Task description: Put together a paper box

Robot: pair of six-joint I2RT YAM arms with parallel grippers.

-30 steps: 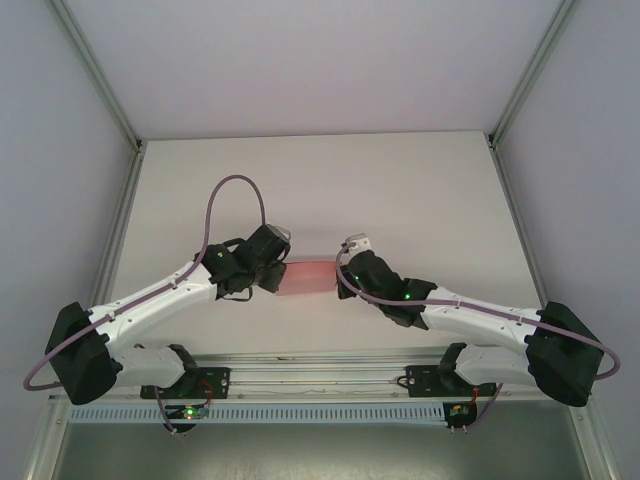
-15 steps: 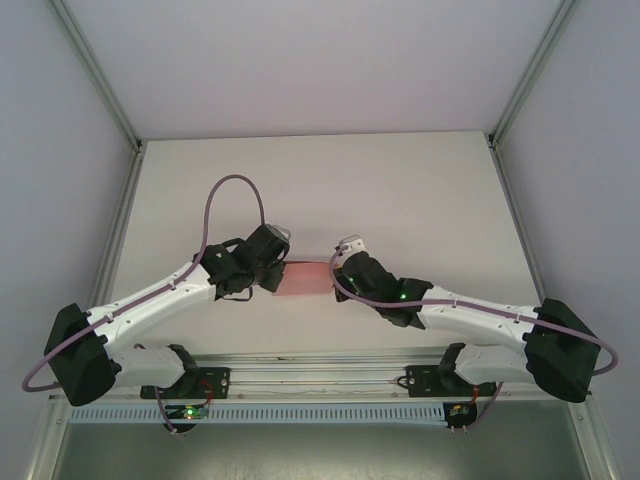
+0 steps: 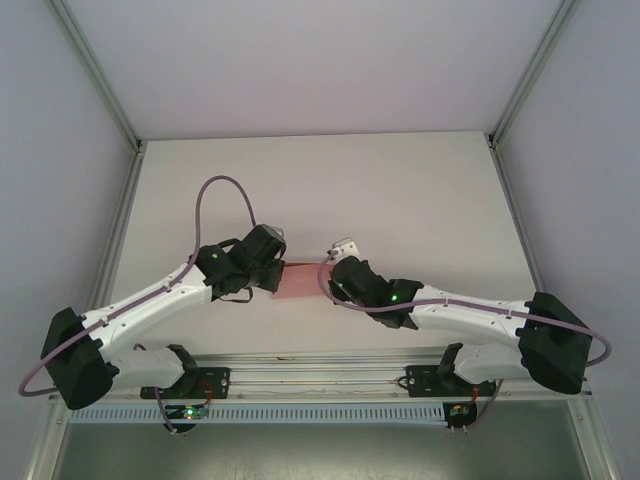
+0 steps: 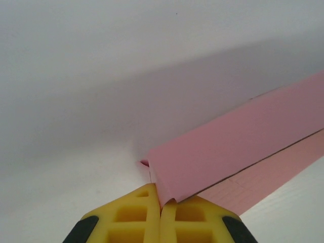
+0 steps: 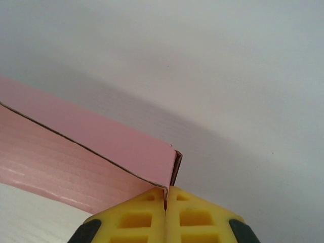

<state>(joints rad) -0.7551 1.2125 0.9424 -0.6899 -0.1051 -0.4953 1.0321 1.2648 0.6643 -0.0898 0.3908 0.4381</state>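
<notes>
Left gripper [image 4: 161, 202]: yellow pads [image 4: 152, 223] shut tight on the left-end corner of the thin pink card paper box [image 3: 301, 280], with the card edge pinched in the seam between them. The box sits between the two grippers, part-folded. One long panel looks to be held clear of the white tabletop [image 3: 400, 190], and a second long panel is raised above it along a crease. Right gripper [image 5: 166, 195]: likewise clamped on the box's right-end corner, where a short end flap turns down.

Handling, my read: very light thin card, stiff along creases, floppy across open panels. The matte surface shouldn't slip in the pads, but it'll crease or tear if stretched end to end or twisted. Corners are OK for steering a flap. For forming walls, better to grip close to a crease near the box ends and move both ends together so the long panel doesn't buckle mid-span. It has no weight to pin it, so it will likely slide on the tabletop if set down and pushed from one side.
</notes>
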